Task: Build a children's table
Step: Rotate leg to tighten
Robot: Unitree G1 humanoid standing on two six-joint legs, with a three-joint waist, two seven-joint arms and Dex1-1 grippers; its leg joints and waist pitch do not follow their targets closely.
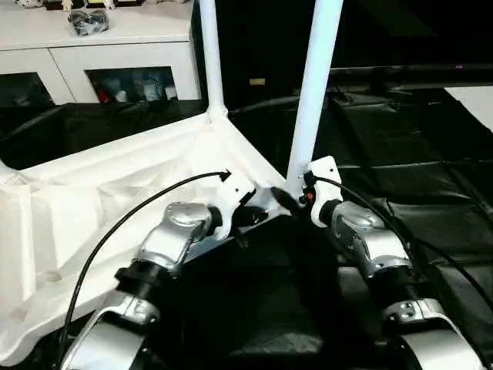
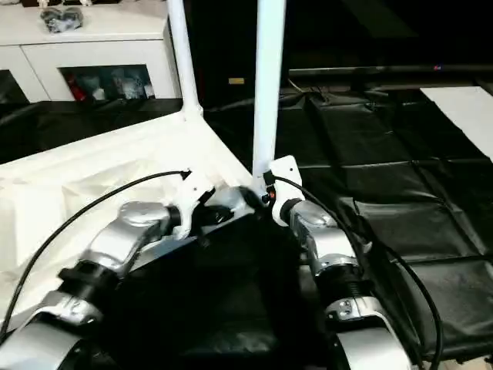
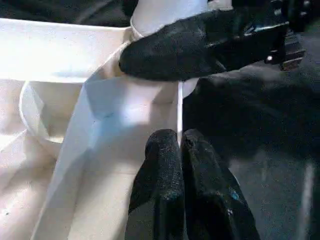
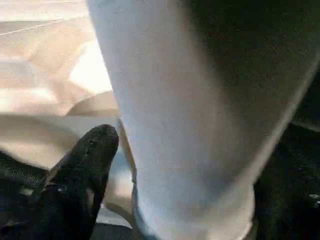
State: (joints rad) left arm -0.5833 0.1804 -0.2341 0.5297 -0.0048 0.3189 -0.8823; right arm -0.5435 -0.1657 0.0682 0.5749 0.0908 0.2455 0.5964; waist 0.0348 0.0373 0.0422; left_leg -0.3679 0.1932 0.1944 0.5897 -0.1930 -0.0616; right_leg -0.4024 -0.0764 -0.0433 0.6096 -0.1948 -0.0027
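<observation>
The tabletop (image 1: pixel 115 200) lies underside up on the black floor covering (image 1: pixel 431 193). At its near corner a leg (image 1: pixel 312 100) stands in its socket, the right gripper (image 1: pixel 296 198) clamped on the leg's base. The left gripper (image 3: pixel 177 150), fingers (image 3: pixel 160 175) together, pinches the tabletop's edge wall. A crooked push could jam the leg or tilt the tabletop.

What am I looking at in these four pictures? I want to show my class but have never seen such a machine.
A two-armed robot is putting together a white plastic children's table. Two pictures come from cameras on its head, two from its wrists. The tabletop lies upside down on black sheeting. Two legs stand in corner sockets. The left gripper is shut on the tabletop's edge. The right gripper is at the base of the near leg. A white cabinet stands behind.
</observation>
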